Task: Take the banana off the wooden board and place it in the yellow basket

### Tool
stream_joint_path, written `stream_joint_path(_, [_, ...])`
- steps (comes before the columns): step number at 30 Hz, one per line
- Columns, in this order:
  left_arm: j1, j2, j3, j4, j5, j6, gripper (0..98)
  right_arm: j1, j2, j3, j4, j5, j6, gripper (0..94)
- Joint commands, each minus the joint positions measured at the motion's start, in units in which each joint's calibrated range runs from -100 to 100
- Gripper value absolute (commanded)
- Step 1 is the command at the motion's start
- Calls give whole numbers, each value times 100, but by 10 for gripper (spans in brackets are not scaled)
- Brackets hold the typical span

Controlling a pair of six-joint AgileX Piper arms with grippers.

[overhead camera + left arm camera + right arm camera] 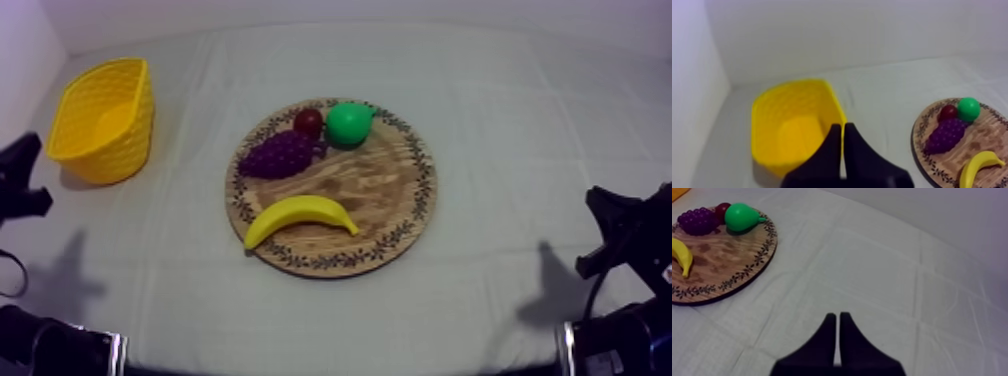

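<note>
I'm seeing a bunch of grapes (pixel 278 154), small red fruit (pixel 308 122) touching its far right end, green pear (pixel 349 124) near the grapes on that same side.

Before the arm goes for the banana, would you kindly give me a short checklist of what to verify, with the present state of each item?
1. The banana lies free on the wooden board, apart from the grapes, the pear and the small red fruit: ok.
2. The yellow basket stands upright with nothing in it: ok.
3. The cloth between board and basket is bare: ok.
4. The left gripper is open for a grasp: not ok, its fingers lie together on nothing.
5. The right gripper is open for a grasp: not ok, likewise shut.
</note>
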Motion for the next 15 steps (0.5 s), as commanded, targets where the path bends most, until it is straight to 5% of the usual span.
stream_joint_path(1, [477,1258,-1602,-245,59,25,12,-1,-4,-3,-2,-1,0,5])
stream_joint_path(8, [1298,3368,-4039,-360,833,-304,26,-1,-4,-3,-2,-1,0,5])
stream_joint_path(15, [1894,4819,-4934,-372,1083,-480,37,-1,-4,-3,-2,-1,0,5])
